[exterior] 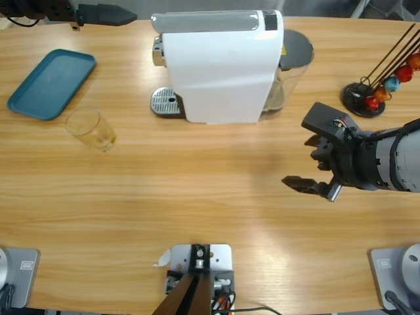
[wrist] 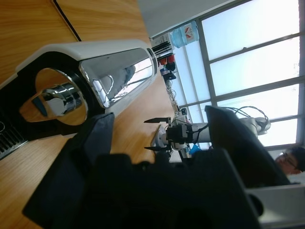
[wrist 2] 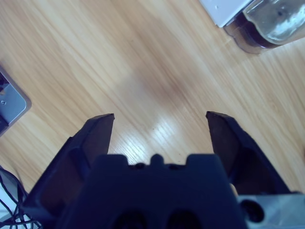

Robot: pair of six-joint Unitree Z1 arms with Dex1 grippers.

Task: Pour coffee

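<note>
Right gripper [exterior: 305,164] hovers above bare table [exterior: 197,190], jaws wide, empty. Left gripper [wrist: 159,119] faces the coffee machine [exterior: 220,65], jaws wide, empty. Glass [exterior: 90,128] stands beside tray [exterior: 51,83].

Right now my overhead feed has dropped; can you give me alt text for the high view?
A white coffee machine stands at the table's far middle, with an empty glass and a blue tray to its left. The right hand, open, hovers over bare wood at the right, below a capsule rack. A black hand shows at the top left.
</note>
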